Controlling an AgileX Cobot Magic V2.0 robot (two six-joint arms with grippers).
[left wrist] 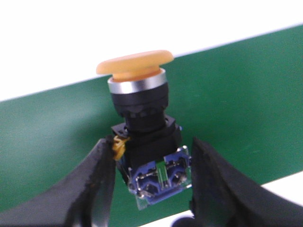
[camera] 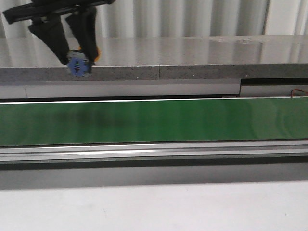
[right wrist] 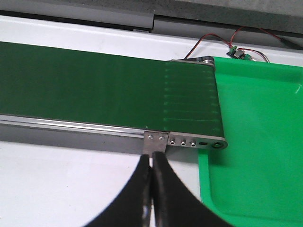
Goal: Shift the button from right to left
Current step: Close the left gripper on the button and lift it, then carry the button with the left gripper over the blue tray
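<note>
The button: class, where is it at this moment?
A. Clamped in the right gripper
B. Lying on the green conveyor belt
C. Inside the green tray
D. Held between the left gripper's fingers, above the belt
D: the button sits between the left gripper fingers, raised over the belt.

No readable text, labels or numbers anywhere.

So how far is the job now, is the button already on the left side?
Done: the button is picked up; the left tool is shut on it, high at the far left of the front view, above the green belt. In hand: it hangs in the air, cap clear of the fingers. The right tool is shut and empty beside the tray. Left: lowering and releasing it.
</note>
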